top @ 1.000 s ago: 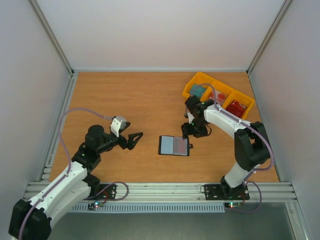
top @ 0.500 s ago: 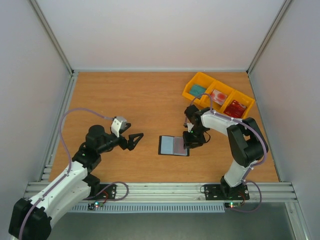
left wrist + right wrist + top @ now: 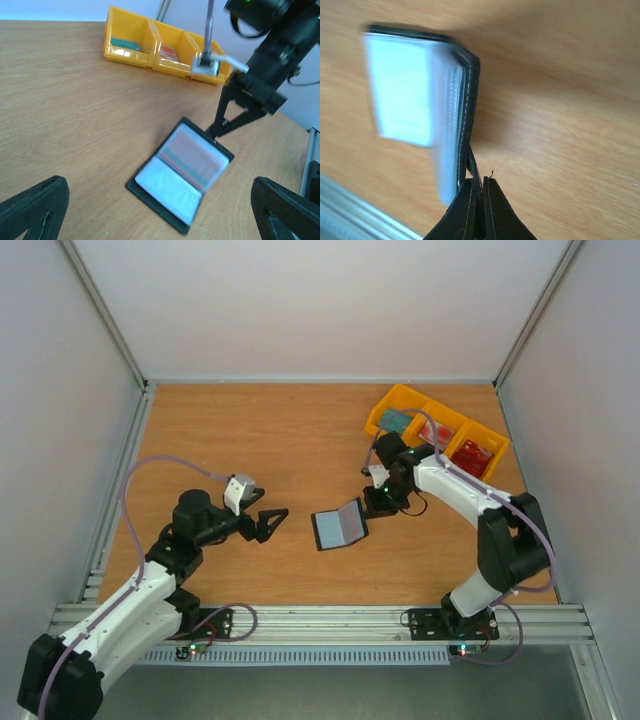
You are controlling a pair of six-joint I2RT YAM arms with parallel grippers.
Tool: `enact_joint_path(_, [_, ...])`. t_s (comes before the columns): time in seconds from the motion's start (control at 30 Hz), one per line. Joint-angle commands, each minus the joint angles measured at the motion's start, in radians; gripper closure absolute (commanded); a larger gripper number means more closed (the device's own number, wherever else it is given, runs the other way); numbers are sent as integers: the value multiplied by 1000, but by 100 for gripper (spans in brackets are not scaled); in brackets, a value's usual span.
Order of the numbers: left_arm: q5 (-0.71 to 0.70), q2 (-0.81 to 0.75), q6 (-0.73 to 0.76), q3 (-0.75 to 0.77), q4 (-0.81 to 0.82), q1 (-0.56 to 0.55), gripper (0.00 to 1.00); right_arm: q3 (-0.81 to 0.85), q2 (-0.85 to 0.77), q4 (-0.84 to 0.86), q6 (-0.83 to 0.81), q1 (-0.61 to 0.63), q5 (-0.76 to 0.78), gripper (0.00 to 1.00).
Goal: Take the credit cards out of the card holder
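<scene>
My right gripper is pinched tight on the dark edge of the open card holder, near the middle of the table, its held side tipped up. Something greyish pink shows inside it. My left gripper is wide open, well apart from it. The yellow tray has three parts: something teal, something pale red, something red.
</scene>
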Motion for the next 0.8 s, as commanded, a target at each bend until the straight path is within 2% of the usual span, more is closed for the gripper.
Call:
enact_joint_path(0.0, [68,13,-16,-19,81,6,1,70,-128,-41,-140,16,-110,99])
enact_joint_path(0.17, [175,30,-1,-31,81,5,1,86,-168,-81,-227,24,-108,99])
enact_joint_path(0.27, [241,57,174,4,-23,0,1,142,-129,-129,-244,26,-127,99])
enact_joint_path(0.37, [241,77,234,12,-13,0,10,176,-138,-120,-257,36,-227,99])
enact_joint_path(0.43, [236,73,236,6,8,-1,11,198,-157,-117,-283,68,-303,99])
enact_joint_path(0.5, [239,61,238,3,18,0,8,220,-183,-119,-316,97,-384,99])
enact_joint_path(0.63, [276,33,336,27,14,0,1,278,-235,-138,-387,135,-528,99])
enact_joint_path(0.77, [354,21,490,70,-96,1,1,374,-235,-203,-435,172,-601,99])
